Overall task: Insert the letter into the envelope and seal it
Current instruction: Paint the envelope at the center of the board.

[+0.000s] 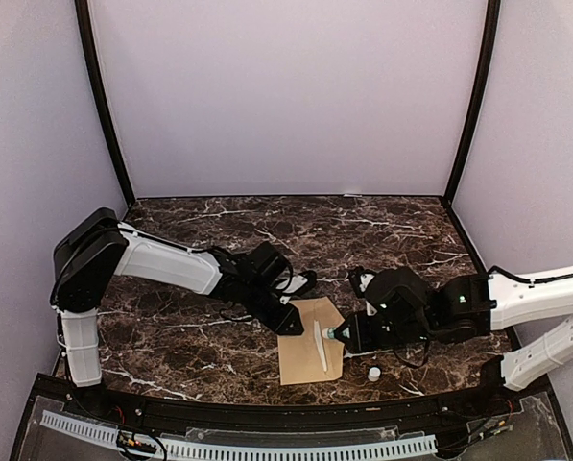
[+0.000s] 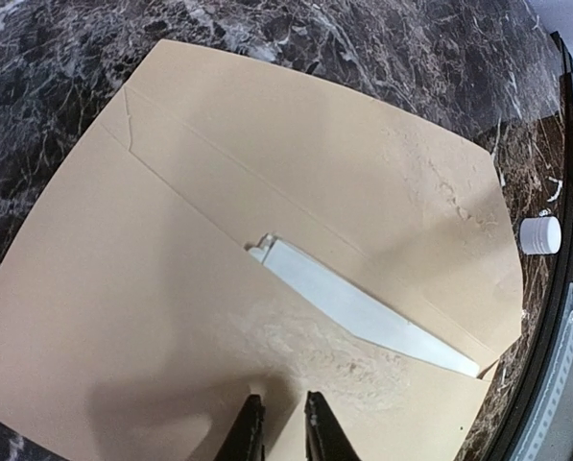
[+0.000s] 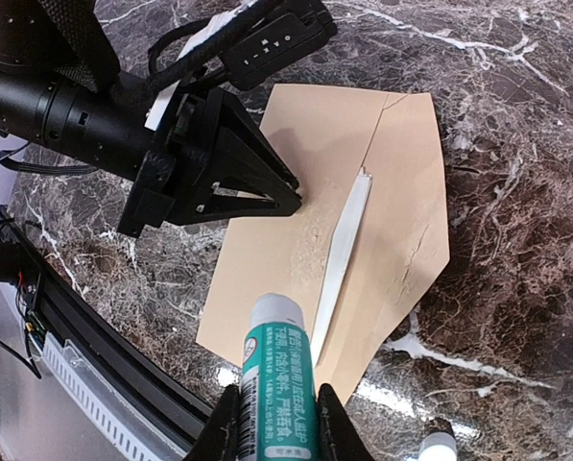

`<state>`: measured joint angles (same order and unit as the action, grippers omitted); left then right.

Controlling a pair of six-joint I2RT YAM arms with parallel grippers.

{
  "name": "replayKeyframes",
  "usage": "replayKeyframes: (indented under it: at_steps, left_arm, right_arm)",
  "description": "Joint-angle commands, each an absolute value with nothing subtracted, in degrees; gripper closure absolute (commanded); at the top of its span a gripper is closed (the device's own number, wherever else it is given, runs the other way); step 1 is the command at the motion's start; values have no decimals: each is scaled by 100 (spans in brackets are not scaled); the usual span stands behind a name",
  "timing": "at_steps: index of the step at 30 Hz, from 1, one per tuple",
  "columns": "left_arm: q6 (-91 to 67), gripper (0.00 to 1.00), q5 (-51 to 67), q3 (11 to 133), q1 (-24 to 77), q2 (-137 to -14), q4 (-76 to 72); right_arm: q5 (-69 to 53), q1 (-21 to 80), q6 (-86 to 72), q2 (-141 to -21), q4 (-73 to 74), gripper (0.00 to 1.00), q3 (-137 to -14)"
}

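A dark, white-veined marble table (image 1: pixel 392 230) carries everything. The left arm (image 1: pixel 161 264) reaches in from the left and the right arm (image 1: pixel 536 293) from the right, and they meet over the near middle of the table.

The envelope (image 1: pixel 300 360) lies flat there, kraft-brown. In the top view its long axis runs from the near edge toward the far wall, slightly tilted. Its flap (image 3: pixel 411 192) is open and spread flat on the table, with its point toward the right arm's side.

The letter (image 1: pixel 320 348) shows only as a narrow white strip at the mouth of the envelope. It lies along the fold line, parallel to the envelope's long axis, and tapers to a thin point at its near end. The rest of it is hidden inside.

The left fingers (image 2: pixel 250 437) stand slightly open with a small gap between them. Their tips are down on the envelope's left part, well apart from the white strip, and nothing can be seen between them.

The right fingers (image 3: pixel 336 434) are clenched on a glue stick (image 3: pixel 278 384) with a green and white label. Its pale end points at the white strip.

A small white cap (image 1: pixel 373 373) lies on the table to the right of the envelope, near the front edge.
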<state>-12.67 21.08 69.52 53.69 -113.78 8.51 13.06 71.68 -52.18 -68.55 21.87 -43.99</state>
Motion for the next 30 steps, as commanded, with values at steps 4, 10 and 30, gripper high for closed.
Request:
replayKeyframes:
  at_steps: [4,10,30]
  left_arm:
    - [-1260,87,1992,7118,5413,-11446,1096]
    - [-1311,90,1933,7176,5419,-11464,1184]
    - [-1290,93,1943,7320,5420,-11672,1360]
  right_arm:
    - [1571,7335,-5536,-7096,1969,100,-4597]
    - [1547,7376,-5695,-7385,1855,100,-4579]
    - [1767,7365,-5935,-8382,1523,100,-4843]
